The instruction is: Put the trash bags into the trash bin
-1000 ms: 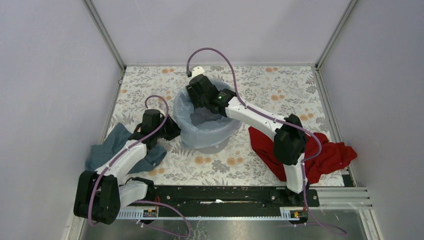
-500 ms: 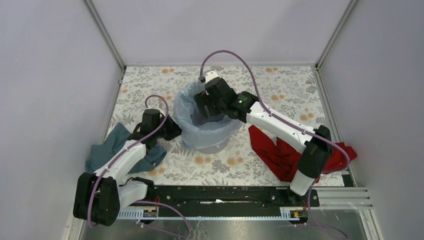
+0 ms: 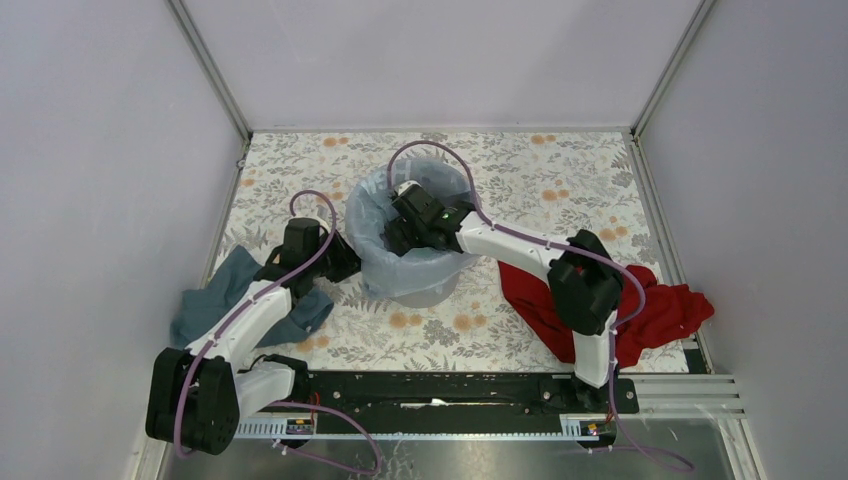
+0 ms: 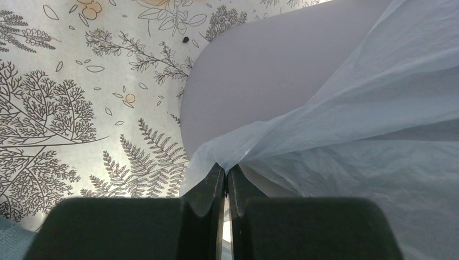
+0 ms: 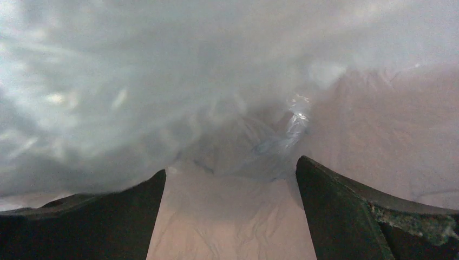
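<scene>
The left gripper (image 4: 225,172) is pinched tight on an edge of the bag (image 4: 368,135), just outside the bin (image 4: 260,81). The right gripper (image 5: 230,173) gapes wide, empty, down inside the bag-lined bin, where blurred folds hide the bottom. The arms partly cover a teal cloth (image 3: 215,290) and a red cloth (image 3: 670,310).

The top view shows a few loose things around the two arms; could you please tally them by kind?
Trash bin: 1
Trash bag: 1
Cloths: 2, the teal cloth and the red cloth
Total: 4
</scene>
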You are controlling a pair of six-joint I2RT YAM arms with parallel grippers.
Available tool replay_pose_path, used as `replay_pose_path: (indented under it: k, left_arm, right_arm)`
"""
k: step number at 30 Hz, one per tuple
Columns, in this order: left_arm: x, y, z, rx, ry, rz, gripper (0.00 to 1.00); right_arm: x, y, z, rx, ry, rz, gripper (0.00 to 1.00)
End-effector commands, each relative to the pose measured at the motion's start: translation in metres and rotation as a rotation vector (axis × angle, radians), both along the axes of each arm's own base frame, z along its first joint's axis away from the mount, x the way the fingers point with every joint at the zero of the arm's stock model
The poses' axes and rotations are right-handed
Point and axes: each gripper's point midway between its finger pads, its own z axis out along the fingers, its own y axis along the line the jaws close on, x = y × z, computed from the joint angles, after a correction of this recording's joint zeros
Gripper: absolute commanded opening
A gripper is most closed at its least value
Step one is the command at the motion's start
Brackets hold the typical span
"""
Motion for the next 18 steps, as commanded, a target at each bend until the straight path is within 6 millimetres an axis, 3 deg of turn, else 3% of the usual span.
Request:
replay_pose_path:
  k: [1,7,14,18]
  left_arm:
    - [0.015,0.000,0.031,0.001,-0.098,0.005,0.08]
    - [0.014,0.001,0.031,0.009,-0.097,0.006,0.08]
    - [0.013,0.000,0.035,0.003,-0.105,0.001,0.14]
    - [0.013,0.001,0.037,0.007,-0.111,0.003,0.16]
  right_arm:
    - [0.005,0.015,-0.011,0.048,0.004,-0.008,0.97]
    - [0.004,0.017,-0.035,0.015,0.046,-0.010,0.98]
    - [0.005,0.019,-0.039,0.010,0.050,0.002,1.00]
    - [0.006,0.017,-0.052,0.003,0.056,0.004,1.00]
